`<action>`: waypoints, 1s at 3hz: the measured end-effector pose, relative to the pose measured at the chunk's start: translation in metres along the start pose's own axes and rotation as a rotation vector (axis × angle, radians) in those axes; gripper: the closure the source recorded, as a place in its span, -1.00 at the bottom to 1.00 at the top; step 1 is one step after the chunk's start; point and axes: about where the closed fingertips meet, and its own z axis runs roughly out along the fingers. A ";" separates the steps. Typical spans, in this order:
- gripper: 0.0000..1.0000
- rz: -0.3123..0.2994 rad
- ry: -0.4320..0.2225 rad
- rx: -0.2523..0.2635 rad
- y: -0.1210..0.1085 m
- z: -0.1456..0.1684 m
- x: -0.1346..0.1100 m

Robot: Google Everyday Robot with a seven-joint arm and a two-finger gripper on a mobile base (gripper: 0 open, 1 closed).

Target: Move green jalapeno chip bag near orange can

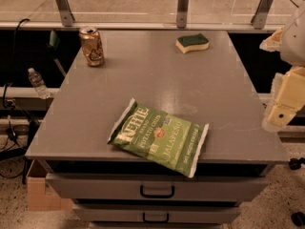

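Grey counter [157, 75]: bag [159, 136] flat at front edge, corner overhanging; can [91, 46] far back-left; gripper [282, 109] off right side, open or closed unclear. Risks: shoving bag off edge, tipping can on arrival, slick film slipping.

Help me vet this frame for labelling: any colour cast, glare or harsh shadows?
Camera view: warm amber cast throughout; faint sheen on the table; the chip bag casts little shadow; the gripper, off the table's right edge, looks washed out.
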 end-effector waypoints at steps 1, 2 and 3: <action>-1.00 0.000 0.000 0.000 0.000 0.000 0.000; -1.00 -0.008 -0.045 -0.026 0.008 0.022 -0.017; -1.00 -0.030 -0.131 -0.091 0.022 0.067 -0.053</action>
